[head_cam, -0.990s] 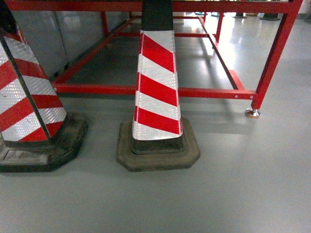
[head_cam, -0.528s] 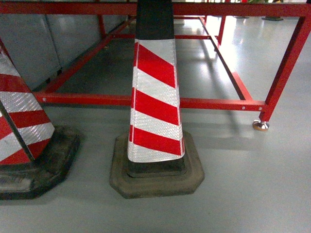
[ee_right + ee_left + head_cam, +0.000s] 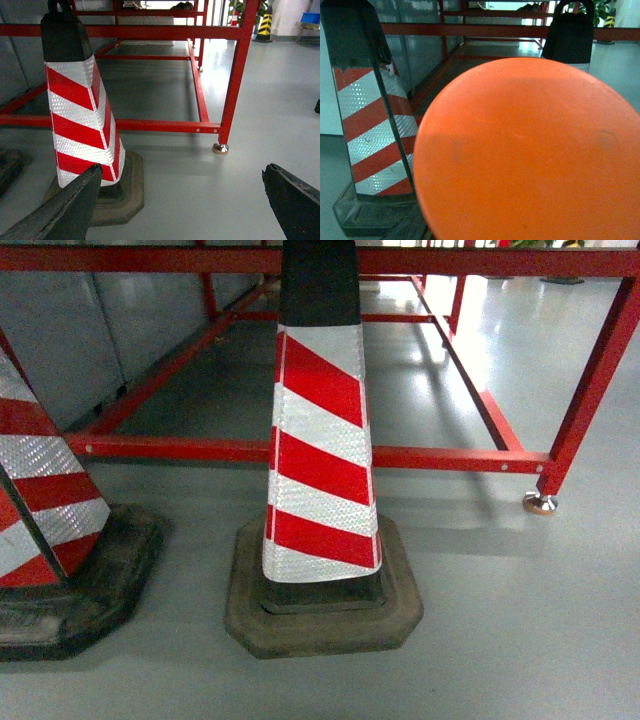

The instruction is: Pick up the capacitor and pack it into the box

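Squarely ahead in the head view: a red-and-white striped cone [image 3: 320, 455] with a black top, standing upright on a dark, worn rubber base on the grey floor [image 3: 520, 630]. Just behind it, the low red metal frame [image 3: 300, 452], one corner resting on a silver foot [image 3: 540, 504]. At the left edge, a second striped cone [image 3: 45, 490], cut off by the picture's border, close beside the first.

No telling where the box sits — it shows in none of the three views, so nothing to report on looks.

Right gripper [image 3: 181, 172]: released, nothing between; two dark fingers [image 3: 75, 205] spread wide at the bottom corners of the right wrist view, hanging above bare floor. Beyond them the same central cone and frame, and far off a yellow-and-black cone [image 3: 265, 22] beside a blue bin [image 3: 310, 17].

Left gripper: most likely holding the capacitor — fingers not seen. Most of the left wrist view filled by the capacitor's smooth orange rounded surface [image 3: 530, 155], very close to the lens, with a scuffed striped cone to its left.
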